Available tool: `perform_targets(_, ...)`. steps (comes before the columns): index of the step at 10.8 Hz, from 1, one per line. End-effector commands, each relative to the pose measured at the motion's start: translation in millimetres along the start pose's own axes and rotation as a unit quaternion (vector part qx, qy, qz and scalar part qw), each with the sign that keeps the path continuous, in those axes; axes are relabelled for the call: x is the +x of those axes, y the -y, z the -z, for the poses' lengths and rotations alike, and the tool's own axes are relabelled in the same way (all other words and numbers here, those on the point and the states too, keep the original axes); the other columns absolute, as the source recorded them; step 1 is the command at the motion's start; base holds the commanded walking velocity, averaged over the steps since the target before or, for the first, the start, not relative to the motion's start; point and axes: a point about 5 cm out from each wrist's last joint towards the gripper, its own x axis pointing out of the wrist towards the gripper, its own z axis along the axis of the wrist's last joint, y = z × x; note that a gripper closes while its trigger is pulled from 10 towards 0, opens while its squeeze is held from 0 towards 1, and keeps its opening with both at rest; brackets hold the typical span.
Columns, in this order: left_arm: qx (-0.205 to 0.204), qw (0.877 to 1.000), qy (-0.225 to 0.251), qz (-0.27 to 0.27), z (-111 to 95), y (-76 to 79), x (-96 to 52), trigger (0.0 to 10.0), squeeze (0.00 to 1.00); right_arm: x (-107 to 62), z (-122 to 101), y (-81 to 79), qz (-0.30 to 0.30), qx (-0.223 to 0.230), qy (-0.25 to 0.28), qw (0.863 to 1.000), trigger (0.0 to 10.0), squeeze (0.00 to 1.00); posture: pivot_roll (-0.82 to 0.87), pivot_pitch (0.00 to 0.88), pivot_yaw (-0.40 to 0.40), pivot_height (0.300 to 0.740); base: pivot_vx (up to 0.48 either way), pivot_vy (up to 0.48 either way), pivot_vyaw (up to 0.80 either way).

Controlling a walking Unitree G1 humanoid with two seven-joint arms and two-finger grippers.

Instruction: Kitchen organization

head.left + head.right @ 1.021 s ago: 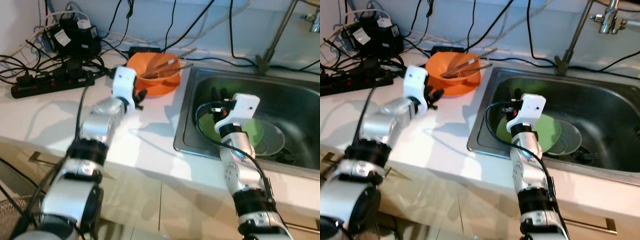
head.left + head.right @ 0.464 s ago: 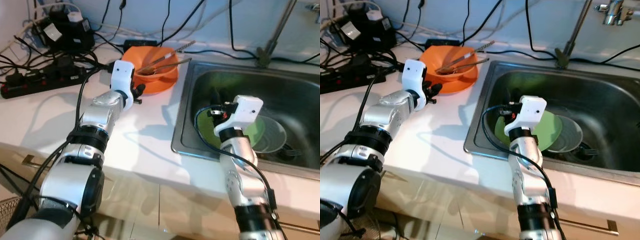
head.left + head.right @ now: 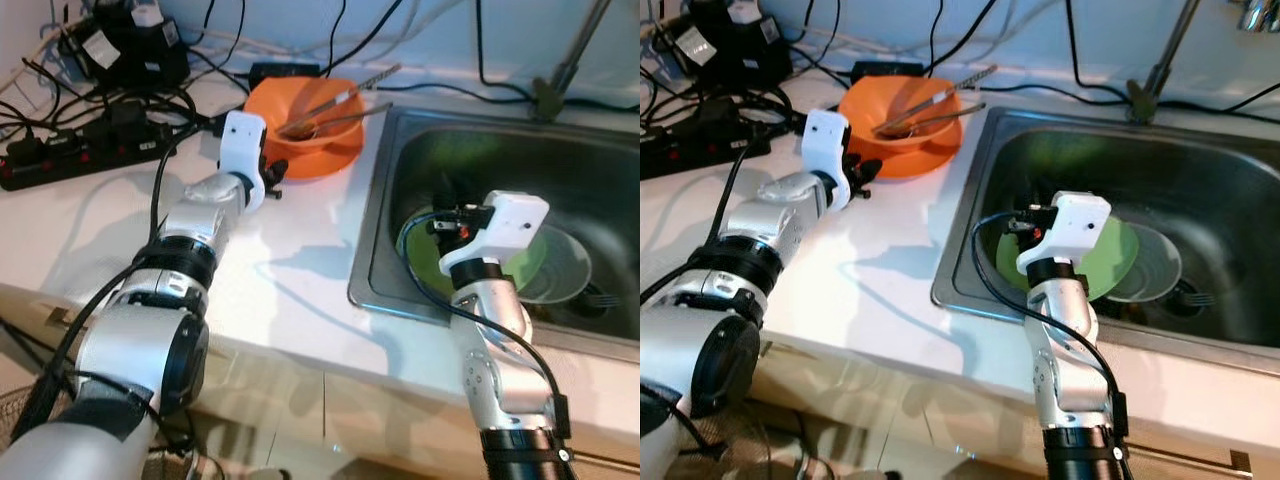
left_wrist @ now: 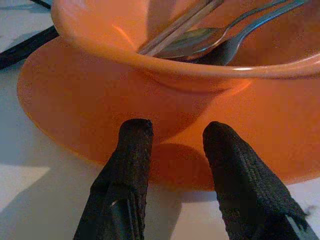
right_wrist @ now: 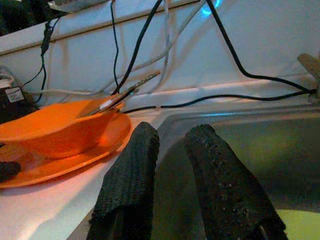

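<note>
An orange bowl [image 3: 312, 122] stands on an orange plate [image 3: 325, 162] on the white counter, with chopsticks and a spoon [image 3: 340, 103] lying in it. My left gripper [image 4: 177, 131] is open, its fingertips [image 3: 276, 180] low at the plate's near rim. The plate edge lies between and just past the two fingers, without clear contact. In the steel sink [image 3: 366, 235] lies a green plate [image 3: 1115, 262]. My right gripper [image 5: 172, 132] hovers over that plate, pointing toward the sink's left wall. Its fingers stand a little apart with nothing between them.
A grey bowl [image 3: 1156, 266] and a fork [image 3: 1196, 297] lie in the sink beside the green plate. A black power strip [image 3: 60, 165], adapters [image 3: 120, 50] and many cables crowd the counter's back left. A faucet stem [image 3: 570, 60] rises behind the sink.
The head view has shifted. My left gripper has edged closer to the orange plate's rim. The right gripper stays over the green plate in the sink.
</note>
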Motion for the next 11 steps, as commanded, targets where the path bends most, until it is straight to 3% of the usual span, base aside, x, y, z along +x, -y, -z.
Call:
perform_targets(1, -0.001, 1.000, -0.011, 0.003, 1.3, -1.1, 0.6, 10.0, 0.00, -13.4, 22.9, 9.1, 0.021, 0.000, -0.058, 0.998, 10.0, 0.00, 0.07, 0.197, 0.083, 0.740, 0.000, 0.000, 0.00)
perform_targets(3, -0.016, 0.999, -0.020, 0.024, 5.0, 1.0, 1.2, 10.0, 0.00, -12.7, 22.9, 8.1, 0.021, -0.002, -0.062, 0.998, 10.0, 0.00, 0.07, 0.193, 0.095, 0.740, 0.000, 0.000, 0.00)
perform_targets(6, 0.003, 0.995, -0.076, 0.070, 19.4, 2.4, -0.8, 10.0, 0.00, -16.1, 23.1, 6.1, 0.025, 0.001, -0.067, 0.997, 10.0, 0.00, 0.07, 0.179, 0.115, 0.740, 0.000, 0.000, 0.00)
perform_targets(8, 0.012, 0.989, -0.120, 0.085, 31.5, -7.9, -7.1, 10.0, 0.00, -12.5, 25.0, 5.5, 0.027, 0.004, -0.069, 0.997, 10.0, 0.00, 0.10, 0.170, 0.120, 0.740, 0.000, 0.000, 0.00)
perform_targets(11, 0.014, 0.985, -0.139, 0.099, 23.0, -28.8, -20.1, 10.0, 0.00, -3.9, 28.4, 1.8, 0.017, 0.009, -0.072, 0.997, 10.0, 0.00, 0.16, 0.158, 0.111, 0.740, 0.000, 0.000, 0.00)
